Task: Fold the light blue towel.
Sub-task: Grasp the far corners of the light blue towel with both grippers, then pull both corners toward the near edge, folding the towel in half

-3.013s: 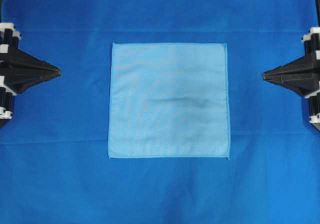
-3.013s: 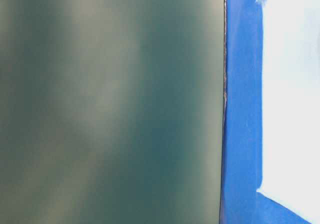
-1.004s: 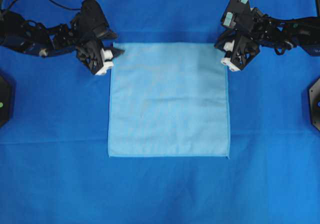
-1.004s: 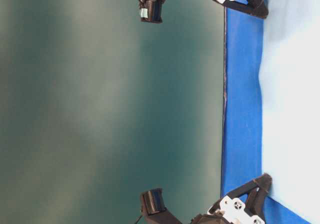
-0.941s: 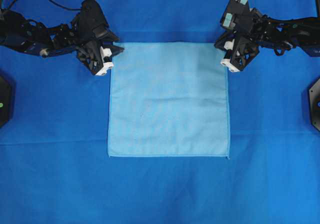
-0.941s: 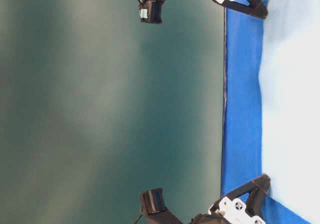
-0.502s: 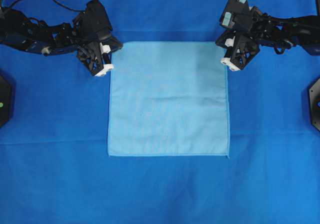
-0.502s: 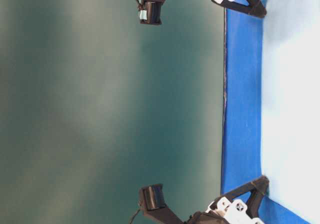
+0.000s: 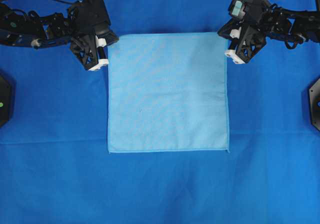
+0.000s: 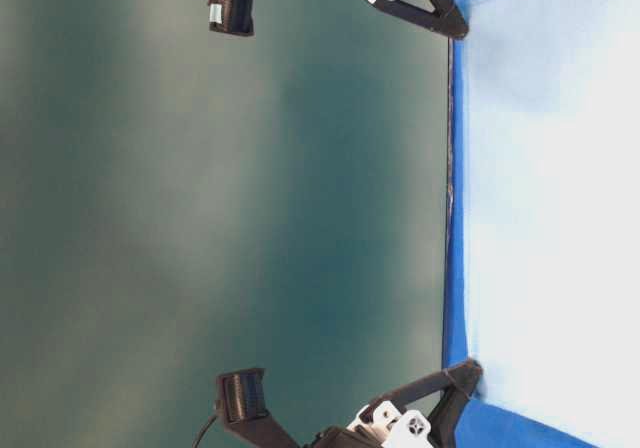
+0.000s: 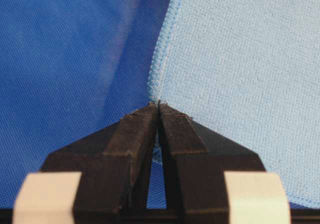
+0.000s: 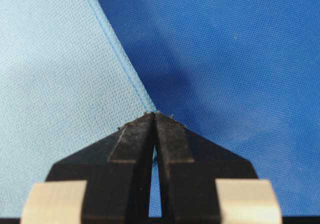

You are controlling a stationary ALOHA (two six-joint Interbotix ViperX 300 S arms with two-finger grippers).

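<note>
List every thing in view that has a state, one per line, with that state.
light blue towel: spread out, unfolded, its two far corners pinched and raised off the sheet.
left gripper: shut on the towel's far left corner.
right gripper: shut on the towel's far right corner.
deep blue sheet: lying flat beneath the towel, with faint crease lines.

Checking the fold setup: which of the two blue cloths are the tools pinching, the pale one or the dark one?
The light blue towel: left tool and right tool each clamp a top corner. The larger royal-blue sheet lies ungripped beneath.
</note>
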